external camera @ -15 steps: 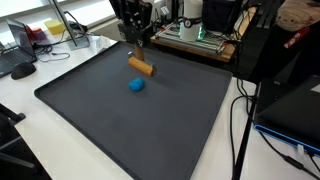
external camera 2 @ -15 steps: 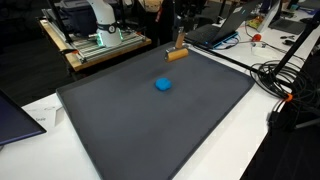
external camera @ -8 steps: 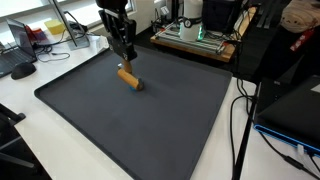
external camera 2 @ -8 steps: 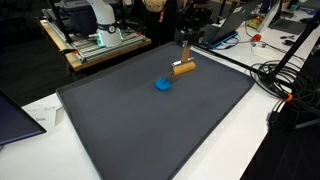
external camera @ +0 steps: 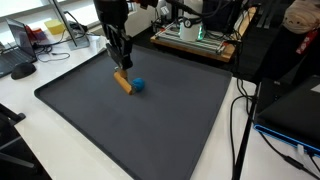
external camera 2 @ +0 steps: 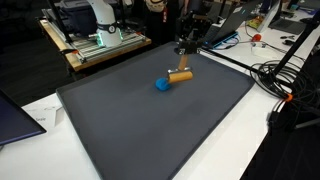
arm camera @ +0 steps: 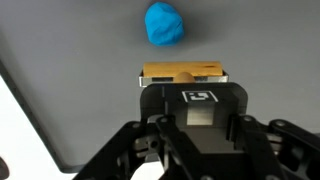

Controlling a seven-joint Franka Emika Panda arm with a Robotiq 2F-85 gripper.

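— Where do we have the wooden roller (arm camera: 180,72)?
— It's in our gripper (arm camera: 183,88), with the jaws closed on it. We hold it low over the dark mat (external camera: 120,130), and its long axis runs crosswise in the wrist view.
— And the blue lump (arm camera: 165,22)?
— It lies on the mat straight ahead of us, just beyond the roller's long side. From the wrist we see a thin gap between them.
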